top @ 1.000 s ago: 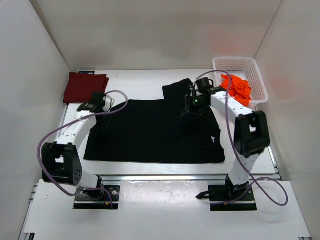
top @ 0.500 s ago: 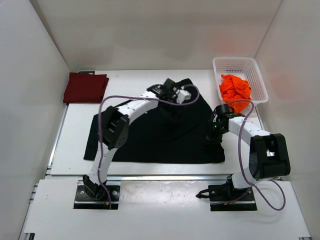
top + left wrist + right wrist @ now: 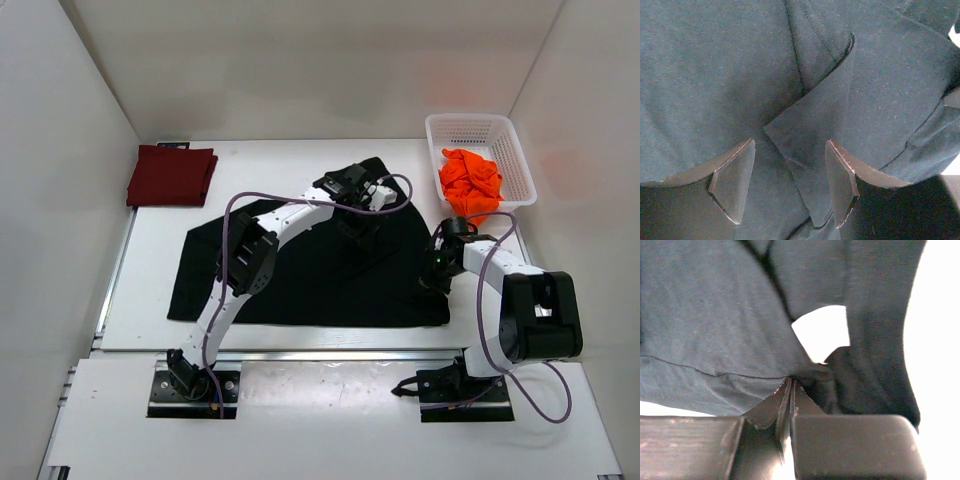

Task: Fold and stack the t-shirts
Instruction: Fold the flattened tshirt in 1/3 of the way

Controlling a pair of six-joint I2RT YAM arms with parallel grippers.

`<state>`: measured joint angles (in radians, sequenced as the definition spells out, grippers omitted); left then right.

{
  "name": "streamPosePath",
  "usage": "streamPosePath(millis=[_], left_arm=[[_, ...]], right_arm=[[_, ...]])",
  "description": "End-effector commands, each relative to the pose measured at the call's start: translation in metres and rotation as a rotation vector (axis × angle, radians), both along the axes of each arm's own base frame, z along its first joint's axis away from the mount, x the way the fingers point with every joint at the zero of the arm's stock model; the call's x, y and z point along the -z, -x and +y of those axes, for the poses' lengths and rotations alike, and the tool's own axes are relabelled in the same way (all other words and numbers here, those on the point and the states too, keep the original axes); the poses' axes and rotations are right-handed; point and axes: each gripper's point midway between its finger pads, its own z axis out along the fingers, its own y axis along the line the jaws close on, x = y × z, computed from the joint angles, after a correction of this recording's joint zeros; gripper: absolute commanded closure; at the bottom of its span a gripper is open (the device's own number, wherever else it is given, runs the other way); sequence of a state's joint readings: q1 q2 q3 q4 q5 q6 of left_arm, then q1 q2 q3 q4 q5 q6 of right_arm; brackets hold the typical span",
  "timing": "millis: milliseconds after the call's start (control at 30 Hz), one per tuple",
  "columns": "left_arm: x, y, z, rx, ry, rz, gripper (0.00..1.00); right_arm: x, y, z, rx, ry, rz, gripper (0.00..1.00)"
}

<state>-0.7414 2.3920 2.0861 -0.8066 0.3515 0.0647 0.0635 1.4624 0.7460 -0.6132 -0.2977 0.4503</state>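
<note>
I see the black shirt (image 3: 300, 270) spread flat over the middle of the bench (image 3: 280, 160). Its near hem runs close to the bench's front edge, and its right side lies well short of the right edge. Bare bench lies open to the left and behind it. The maroon shirt (image 3: 170, 176) sits folded at the far left corner, well apart. The orange shirt (image 3: 470, 178) is bunched in the basket (image 3: 480, 125) at the far right, spilling over its near rim.

My left end effector (image 3: 785, 200) is low over the black shirt's upper part, fingers spread, straddling a folded corner of cloth and gripping nothing. My right end effector (image 3: 790, 390) is at the shirt's right edge, closed and pinching the black cloth, with bare bench just beyond.
</note>
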Motion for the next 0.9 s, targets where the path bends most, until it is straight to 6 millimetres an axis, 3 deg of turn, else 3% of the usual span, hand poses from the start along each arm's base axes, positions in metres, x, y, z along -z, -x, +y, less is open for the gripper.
streamPosePath(millis=[0, 267, 500, 600, 700, 767, 867], left_arm=[[-0.007, 0.004, -0.013, 0.006, 0.021, -0.008, 0.32], [0.008, -0.004, -0.002, -0.043, -0.011, 0.010, 0.37], [0.011, 0.009, -0.017, 0.009, 0.004, 0.023, 0.66], [0.013, 0.005, -0.013, -0.002, 0.006, 0.033, 0.78], [0.003, -0.001, -0.009, -0.024, 0.007, 0.014, 0.94], [-0.007, -0.012, -0.002, -0.047, 0.019, -0.010, 0.97], [-0.042, -0.025, 0.000, -0.072, 0.053, -0.091, 0.98]], right_arm=[[-0.001, 0.000, -0.007, -0.001, 0.027, -0.006, 1.00], [-0.001, 0.002, -0.015, 0.003, 0.055, -0.001, 1.00], [0.003, 0.008, -0.016, 0.002, 0.057, 0.020, 1.00], [0.002, 0.009, -0.019, 0.011, 0.062, 0.020, 1.00], [0.005, 0.015, -0.019, 0.014, 0.063, 0.032, 1.00], [0.004, 0.016, -0.023, 0.025, 0.073, 0.040, 1.00], [0.009, 0.022, -0.026, 0.027, 0.096, 0.058, 1.00]])
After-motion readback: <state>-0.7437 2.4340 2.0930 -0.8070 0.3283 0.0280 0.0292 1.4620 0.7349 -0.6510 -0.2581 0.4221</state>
